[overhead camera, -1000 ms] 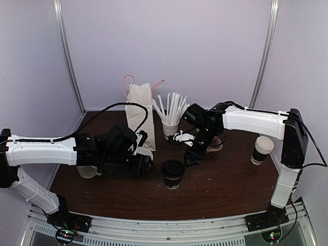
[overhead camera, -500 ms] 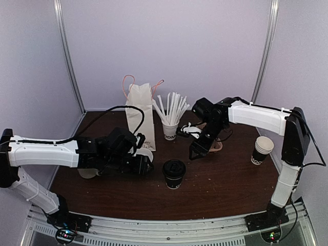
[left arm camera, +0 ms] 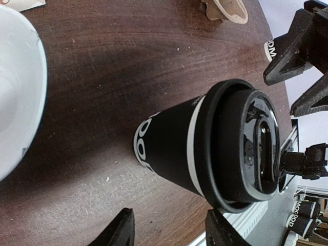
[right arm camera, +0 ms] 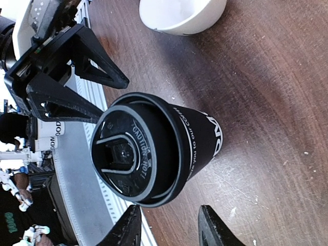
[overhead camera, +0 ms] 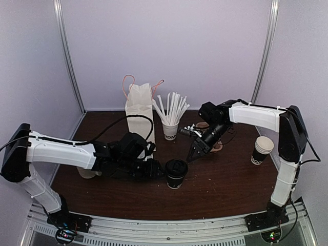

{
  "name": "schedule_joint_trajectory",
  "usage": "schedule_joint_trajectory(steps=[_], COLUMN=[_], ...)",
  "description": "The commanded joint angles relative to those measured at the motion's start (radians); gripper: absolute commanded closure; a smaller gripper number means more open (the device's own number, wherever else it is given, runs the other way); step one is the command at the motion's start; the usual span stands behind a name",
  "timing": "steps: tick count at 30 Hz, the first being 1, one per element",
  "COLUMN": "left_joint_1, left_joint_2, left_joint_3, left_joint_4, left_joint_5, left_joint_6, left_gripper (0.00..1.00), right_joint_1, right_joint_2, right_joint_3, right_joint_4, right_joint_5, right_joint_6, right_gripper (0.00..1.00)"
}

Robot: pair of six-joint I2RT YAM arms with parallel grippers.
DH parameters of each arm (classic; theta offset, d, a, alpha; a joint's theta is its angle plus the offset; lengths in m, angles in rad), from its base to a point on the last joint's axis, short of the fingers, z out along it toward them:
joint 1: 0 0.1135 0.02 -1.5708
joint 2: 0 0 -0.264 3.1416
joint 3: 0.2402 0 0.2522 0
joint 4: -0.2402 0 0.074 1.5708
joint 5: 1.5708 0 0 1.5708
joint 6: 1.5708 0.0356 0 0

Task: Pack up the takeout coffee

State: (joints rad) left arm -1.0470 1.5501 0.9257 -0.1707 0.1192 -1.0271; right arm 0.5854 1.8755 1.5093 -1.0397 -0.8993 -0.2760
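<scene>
The coffee (overhead camera: 175,175) stood upright on the table (overhead camera: 225,187) with its black lid (left arm camera: 251,154) on and white lettering near its base. The left gripper (overhead camera: 158,171) lay low just left of the coffee, pointing at it. Its fingertips (left arm camera: 119,229) were spread with nothing between them. The coffee sat just ahead of them, and no contact showed.

The right gripper (overhead camera: 193,152) hung behind and to the right of the coffee, tilted down toward it, near but apart. Its fingertips (right arm camera: 130,228) were also spread and held nothing.

A white bowl (left arm camera: 15,102) sat on the table near the coffee, on the left gripper's side. A white paper bag (overhead camera: 140,110) with pink handles stood upright behind the coffee and to its left. A white cup (overhead camera: 170,131) full of stirrers stood straight behind the coffee, just beside the bag. A brown piece (overhead camera: 215,146) lay behind and right of the coffee, by the right gripper; what it was could not be told. A stack of cups (overhead camera: 262,150) stood well to the coffee's right.
</scene>
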Motion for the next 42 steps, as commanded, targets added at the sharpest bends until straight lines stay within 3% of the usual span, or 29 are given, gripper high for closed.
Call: schedule_joint_trajectory(steps=[1, 11, 42], left_joint_1=[0.005, -0.014, -0.008], left_joint_2=[0.006, -0.087, 0.053], left_joint_3=[0.031, -0.005, 0.057], left_joint_4=[0.059, 0.016, -0.019], left_joint_5=[0.029, 0.02, 0.031], left_joint_6=[-0.025, -0.094, -0.068], left_gripper=[0.52, 0.51, 0.53], right_joint_1=[0.001, 0.001, 0.015], right_joint_2=[0.037, 0.065, 0.128], right_joint_3=[0.021, 0.029, 0.04], right_joint_4=[0.001, 0.013, 0.022], right_joint_5=[-0.069, -0.068, -0.103], right_joint_6=[0.027, 0.047, 0.058], right_gripper=[0.59, 0.6, 0.58])
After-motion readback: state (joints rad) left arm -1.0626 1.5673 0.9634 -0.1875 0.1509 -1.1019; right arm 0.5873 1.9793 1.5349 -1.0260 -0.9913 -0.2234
